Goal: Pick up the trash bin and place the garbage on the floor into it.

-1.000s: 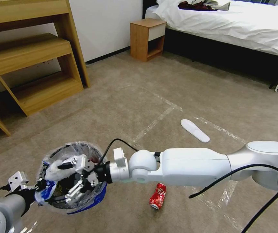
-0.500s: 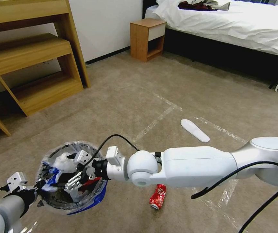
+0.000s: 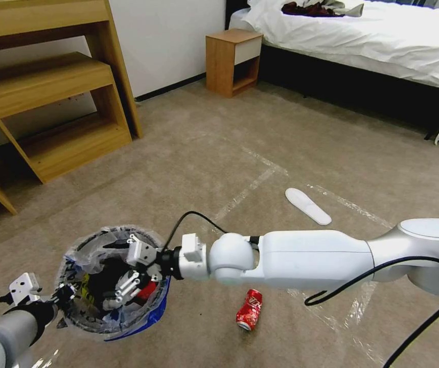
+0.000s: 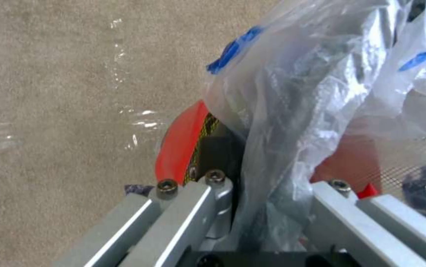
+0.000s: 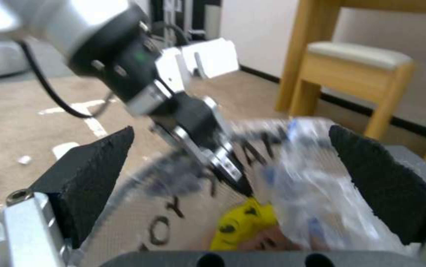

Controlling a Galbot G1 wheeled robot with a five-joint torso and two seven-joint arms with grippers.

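The trash bin point(image 3: 112, 278) hangs above the floor point(image 3: 204, 153), held at its rim by the left gripper point(image 3: 65, 296) – the left wrist view shows its fingers point(image 4: 193, 207) clenched on the bin's wall and crinkled plastic liner point(image 4: 312, 92), with something red just beyond. The right gripper point(image 3: 130, 271) sits above the mouth of the bin, jaws spread wide and holding nothing; in the right wrist view its black pads point(image 5: 94, 163) stand far apart over the bag and something yellow point(image 5: 240, 222) down in the bin. On the carpet a crushed red can point(image 3: 249, 309) lies just beside the bin, under the right forearm. A white insole point(image 3: 307, 205) rests well apart, next to a strip of clear tape point(image 3: 245, 191) – both untouched
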